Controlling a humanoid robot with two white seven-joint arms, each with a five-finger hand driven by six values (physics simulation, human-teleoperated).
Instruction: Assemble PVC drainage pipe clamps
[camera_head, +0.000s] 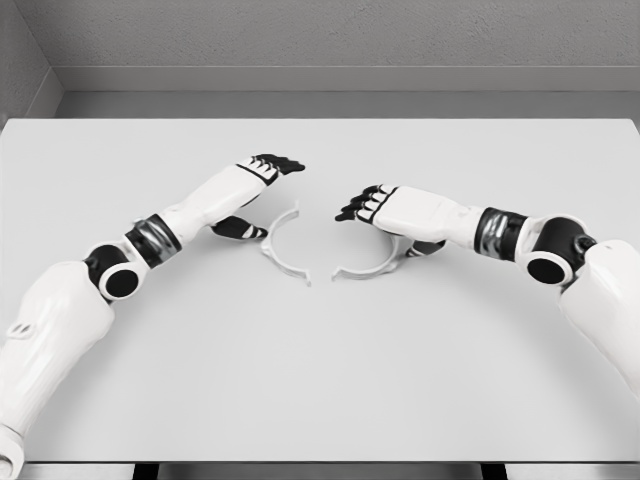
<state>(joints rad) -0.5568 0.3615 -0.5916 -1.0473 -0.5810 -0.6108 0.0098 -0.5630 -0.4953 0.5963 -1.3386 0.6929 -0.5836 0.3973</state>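
Two white half-ring clamp pieces lie mid-surface, their open sides facing each other: the left half (278, 243) and the right half (372, 266), with a gap between their near ends. The left hand (262, 185) brackets its half, thumb low beside it, fingers extended, grasping nothing visibly. The right hand (375, 205) hovers over its half, fingers lightly curled; contact is unclear. To mate them well, slide both halves inward evenly, keeping them flat on the surface (320, 380) and their ends aligned.
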